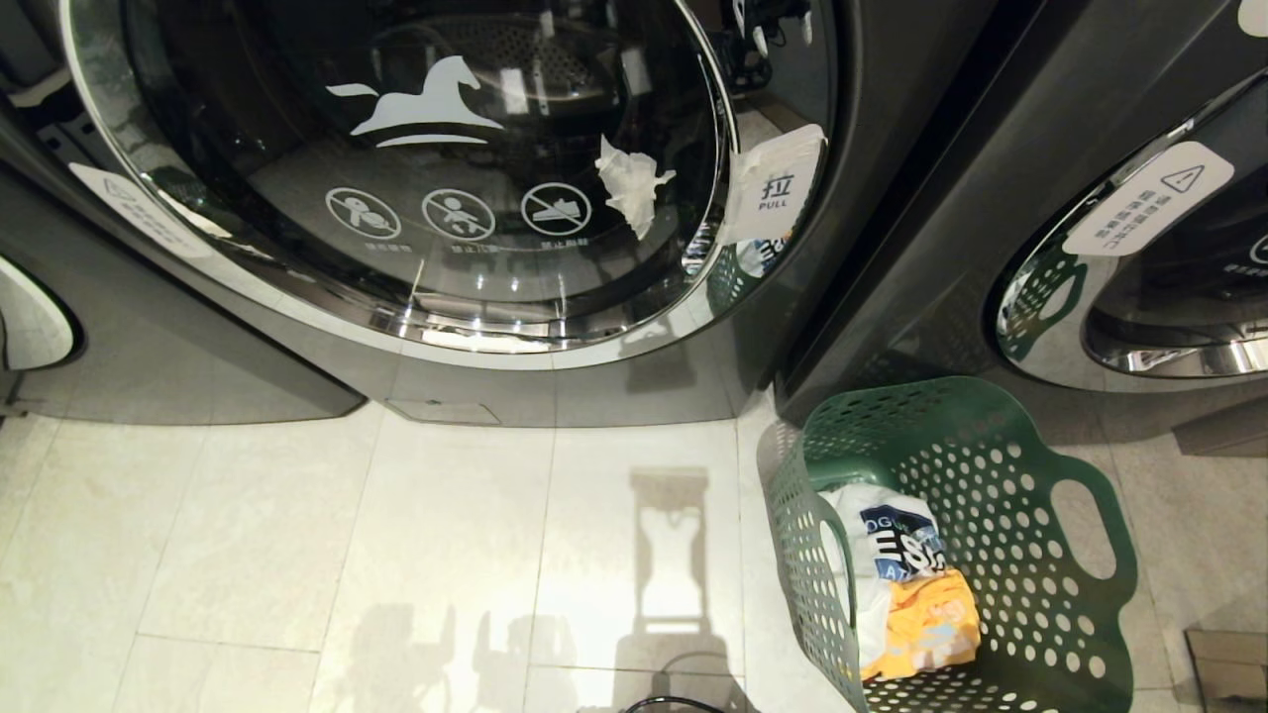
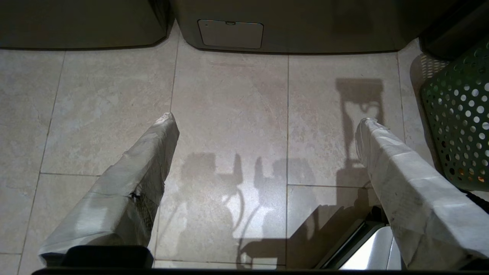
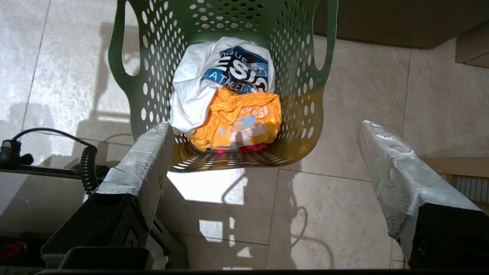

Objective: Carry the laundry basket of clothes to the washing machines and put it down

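Observation:
The dark green perforated laundry basket [image 1: 1010,555] stands on the floor tiles at the lower right, right in front of the washing machines [image 1: 594,386]. The clothes [image 1: 911,584] lie heaped inside it: white with blue print, yellow-orange, and a strip of pink underneath. Neither arm shows in the head view. My right gripper [image 3: 265,125] hangs open just short of the basket [image 3: 160,57] and its clothes [image 3: 229,99], touching nothing. My left gripper [image 2: 266,119] is open over bare tiles, with the basket [image 2: 458,126] off to one side.
A second dark machine [image 1: 921,198] stands right behind the basket. The centre door carries a white PULL tag [image 1: 775,188], and crumpled white paper [image 1: 632,183] shows at its glass. My base with a coiled cable [image 3: 88,164] sits beside the basket. Pale tiles [image 1: 396,555] stretch to the left.

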